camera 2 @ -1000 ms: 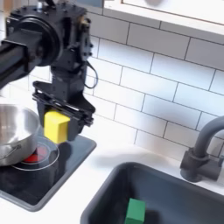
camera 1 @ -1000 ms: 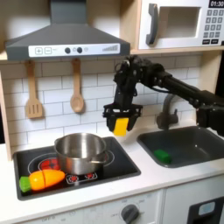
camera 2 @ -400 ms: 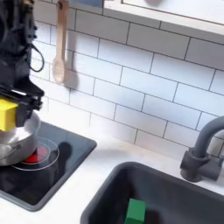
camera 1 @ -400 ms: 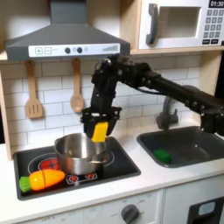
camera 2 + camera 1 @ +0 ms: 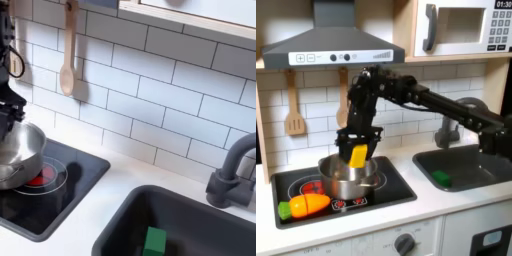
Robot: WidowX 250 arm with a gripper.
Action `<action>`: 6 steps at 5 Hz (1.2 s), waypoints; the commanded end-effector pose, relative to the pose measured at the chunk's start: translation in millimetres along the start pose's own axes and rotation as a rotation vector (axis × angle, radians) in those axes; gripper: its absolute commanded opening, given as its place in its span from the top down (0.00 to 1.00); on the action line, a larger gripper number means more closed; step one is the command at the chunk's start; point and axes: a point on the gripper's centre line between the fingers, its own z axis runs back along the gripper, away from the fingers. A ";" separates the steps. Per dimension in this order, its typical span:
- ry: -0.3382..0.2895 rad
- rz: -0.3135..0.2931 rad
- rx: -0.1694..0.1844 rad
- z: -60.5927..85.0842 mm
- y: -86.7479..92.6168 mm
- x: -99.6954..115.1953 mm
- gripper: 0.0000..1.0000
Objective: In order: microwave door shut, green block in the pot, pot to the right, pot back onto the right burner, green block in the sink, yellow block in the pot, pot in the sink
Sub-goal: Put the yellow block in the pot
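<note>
Setting: toy kitchen with white counter (image 5: pixel 446 205), white tile backsplash (image 5: pixel 160 100), grey range hood (image 5: pixel 331 45) above a black cooktop (image 5: pixel 391 185). Two wooden utensils hang on the wall; one spoon (image 5: pixel 67 60) shows in the second exterior view.

Microwave door (image 5: pixel 461 27): white, pale grey window, grey vertical handle; closed, far upper right in the first exterior view.

Pot (image 5: pixel 348 175): round shiny steel, on the cooktop; its rim also appears at the second exterior view's left edge.

Sink (image 5: pixel 471 168): dark grey basin with curved faucet (image 5: pixel 232 170), right of the cooktop in both exterior views.

Green block (image 5: pixel 153 241): small bright cube, lying in the sink, toward its left side in the first exterior view.

Gripper (image 5: pixel 358 156): black, pointing down over the pot, fingers clamped on the yellow block (image 5: pixel 358 155), held just above the pot's opening.

Toy carrot (image 5: pixel 306 205): orange, green-tipped, near left corner of the cooktop.
</note>
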 end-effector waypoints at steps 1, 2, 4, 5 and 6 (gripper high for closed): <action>0.015 0.001 -0.015 -22.5 -1.4 18.8 1.00; 0.024 0.000 -0.023 -30.4 -4.4 27.7 1.00; 0.076 0.005 -0.074 -48.0 -9.6 21.5 0.00; 0.062 -0.002 -0.084 -43.1 -12.9 24.8 0.00; 0.028 0.000 -0.101 -30.3 -17.0 29.8 0.00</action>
